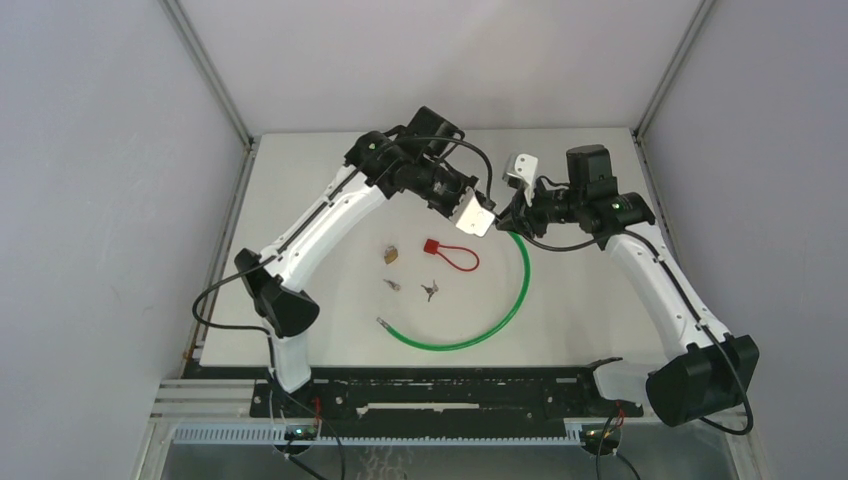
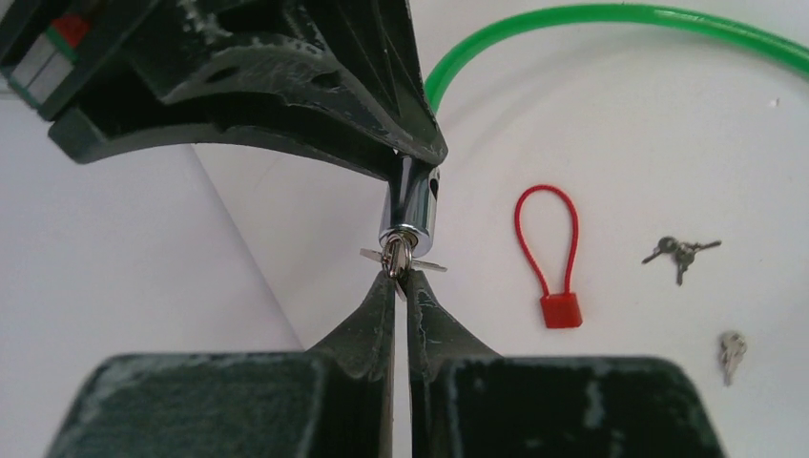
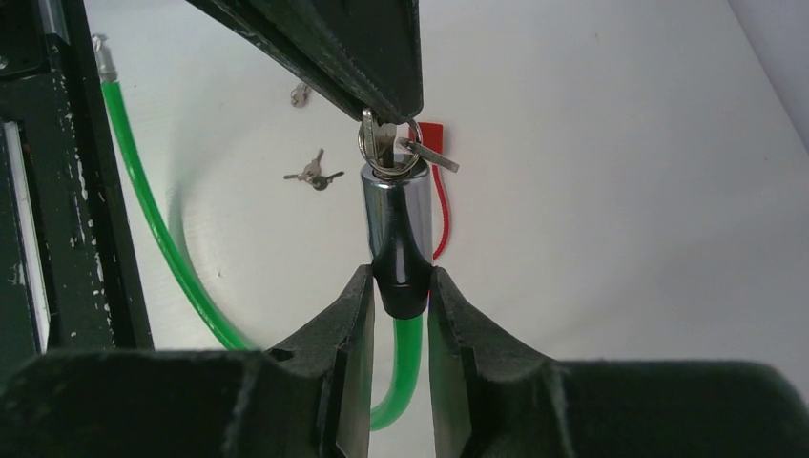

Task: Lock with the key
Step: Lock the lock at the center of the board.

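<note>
**Arms meet over a cable lock.** Above the middle of the table (image 1: 600, 330), your two arms come nose to nose. The right gripper (image 3: 401, 281) clamps the lock cylinder (image 3: 391, 215) by its black collar, just where the green cable (image 3: 153, 219) enters. That holds the chrome barrel clear of the surface with its keyway facing the other arm. The left gripper (image 2: 401, 277) has its fingers pressed together on the key (image 2: 396, 256), which sits in the end of the barrel. A spare key (image 3: 431, 157) dangles from the ring beside it.

The arrangement looks deliberate. One arm braces the body so it cannot spin. The other, lined up with the barrel's axis, is placed to twist the key with a wrist roll. Gripping low on the collar leaves the keyed end free for you to reach.

The cable loops away across the table. Its metal tip (image 1: 382, 321) lies on the surface, well apart from the cylinder, so it is unclear whether the turn alone finishes the job. Below lie a red cable lock (image 1: 452, 252), a small padlock (image 1: 390, 256) and a bunch of loose keys (image 1: 430, 291). The pinch on the thin key is narrow, and a slip during the turn is the likely risk.
</note>
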You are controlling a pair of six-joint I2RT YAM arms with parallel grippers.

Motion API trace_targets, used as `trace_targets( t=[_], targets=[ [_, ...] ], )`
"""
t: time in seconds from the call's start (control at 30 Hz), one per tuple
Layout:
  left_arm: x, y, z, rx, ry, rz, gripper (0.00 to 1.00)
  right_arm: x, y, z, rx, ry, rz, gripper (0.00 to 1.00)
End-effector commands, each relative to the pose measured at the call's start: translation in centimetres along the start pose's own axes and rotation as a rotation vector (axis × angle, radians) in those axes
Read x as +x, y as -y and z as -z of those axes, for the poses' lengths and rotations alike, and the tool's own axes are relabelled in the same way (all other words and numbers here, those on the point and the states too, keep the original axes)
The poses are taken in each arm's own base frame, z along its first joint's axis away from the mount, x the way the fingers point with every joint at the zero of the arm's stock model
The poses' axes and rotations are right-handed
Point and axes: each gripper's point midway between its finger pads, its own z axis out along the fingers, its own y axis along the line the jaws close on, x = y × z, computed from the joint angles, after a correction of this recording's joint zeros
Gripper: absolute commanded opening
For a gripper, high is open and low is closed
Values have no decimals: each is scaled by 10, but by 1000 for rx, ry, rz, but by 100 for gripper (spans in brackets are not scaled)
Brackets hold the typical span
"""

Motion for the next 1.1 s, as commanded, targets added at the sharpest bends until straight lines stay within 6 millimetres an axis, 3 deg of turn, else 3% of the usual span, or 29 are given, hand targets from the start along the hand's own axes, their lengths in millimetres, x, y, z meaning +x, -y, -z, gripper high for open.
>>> trace_targets(
  t=[0.0,0.27,0.4,0.57,0.7,0.93,1.07],
  targets=[
    [2,-6,0,-5,-78,-168,0,-30,-12,1,-77,110,71,0],
    [-2,-6,1,-15,-60,-125,0,-24,-4,7,-64,130,8,1],
    [-7,-4,1,-16,-34,-108,0,-19,0,7,-62,131,-29,11],
    [-9,-9,5,-37,-18,-91,0,6,-4,-4,-91,92,-94,28],
    [-12,-13,9,-52,8,-73,0,19,-2,-8,-96,74,-119,36],
    [-12,-12,11,-54,23,-49,0,27,-5,-13,-125,89,-150,40],
    [-12,-8,10,-45,26,-47,0,23,-8,-14,-135,119,-146,37]
  ],
)
